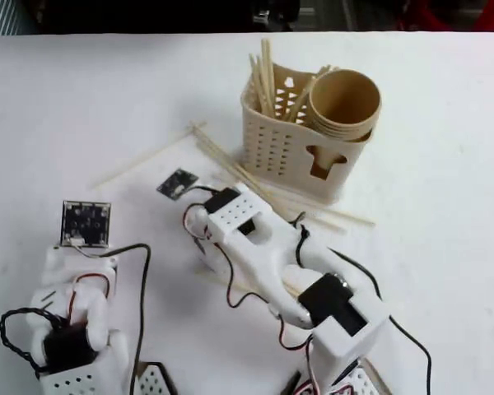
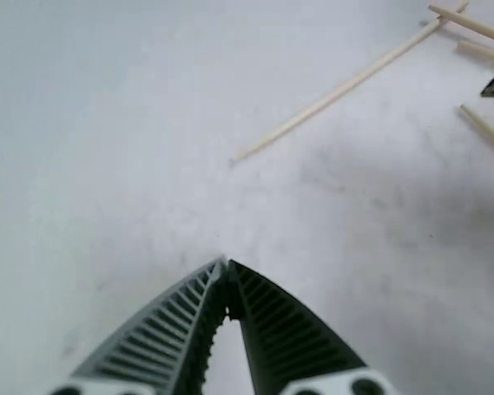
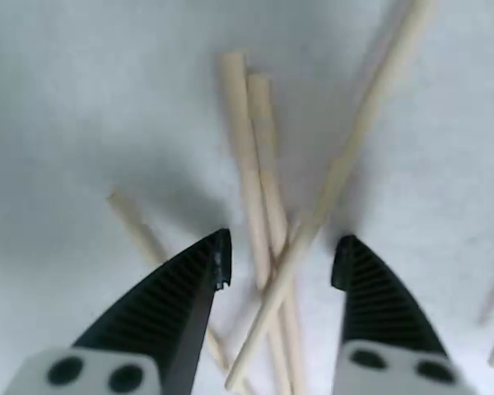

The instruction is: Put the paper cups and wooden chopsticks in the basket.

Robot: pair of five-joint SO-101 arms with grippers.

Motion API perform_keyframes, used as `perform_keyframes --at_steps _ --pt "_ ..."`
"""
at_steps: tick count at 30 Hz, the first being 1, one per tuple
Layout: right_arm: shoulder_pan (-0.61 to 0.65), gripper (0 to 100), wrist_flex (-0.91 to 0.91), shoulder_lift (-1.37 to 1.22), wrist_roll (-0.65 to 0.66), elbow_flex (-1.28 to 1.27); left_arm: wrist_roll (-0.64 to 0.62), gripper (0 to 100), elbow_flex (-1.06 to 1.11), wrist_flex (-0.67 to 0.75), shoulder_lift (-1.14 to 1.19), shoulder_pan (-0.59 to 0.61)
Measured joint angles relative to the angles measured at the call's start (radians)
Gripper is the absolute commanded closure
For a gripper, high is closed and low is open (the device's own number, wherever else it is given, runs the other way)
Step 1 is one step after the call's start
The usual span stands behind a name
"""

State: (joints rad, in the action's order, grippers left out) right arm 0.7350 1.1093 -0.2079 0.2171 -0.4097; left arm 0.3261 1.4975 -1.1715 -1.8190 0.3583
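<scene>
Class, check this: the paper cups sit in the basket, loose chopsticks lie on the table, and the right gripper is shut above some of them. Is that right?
Not quite: the right gripper is open, jaws apart above the chopsticks, as the right wrist view shows. The paper cups do sit in the basket, with loose chopsticks on the table.

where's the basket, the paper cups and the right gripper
basket (image 1: 280,152): high view, perforated front wall
paper cups (image 1: 344,99): high view, inside the top cup
right gripper (image 3: 284,240): right wrist view, midway between its open fingertips
</scene>
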Motion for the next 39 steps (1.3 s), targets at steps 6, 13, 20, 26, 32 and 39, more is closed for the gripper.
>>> perform_keyframes --at_steps 6,13,20,26,32,39 --pt "-0.054 98.0 -0.038 -0.026 0.121 0.009 0.000 98 0.000 0.000 0.000 0.000" --pt "-0.104 98.1 -0.041 -0.006 0.210 0.012 0.000 98 0.000 0.000 0.000 0.000" --pt "-0.109 98.1 0.015 0.204 0.219 0.009 0.000 98 0.000 0.000 0.000 0.000" --pt "-0.141 98.1 0.038 0.414 0.218 0.009 0.000 98 0.000 0.000 0.000 0.000" --pt "-0.160 98.1 0.038 0.549 0.218 0.008 0.000 98 0.000 0.002 0.000 0.000" --pt "-0.160 98.1 0.038 0.575 0.207 -0.117 0.000 98 0.000 0.002 0.000 0.000"
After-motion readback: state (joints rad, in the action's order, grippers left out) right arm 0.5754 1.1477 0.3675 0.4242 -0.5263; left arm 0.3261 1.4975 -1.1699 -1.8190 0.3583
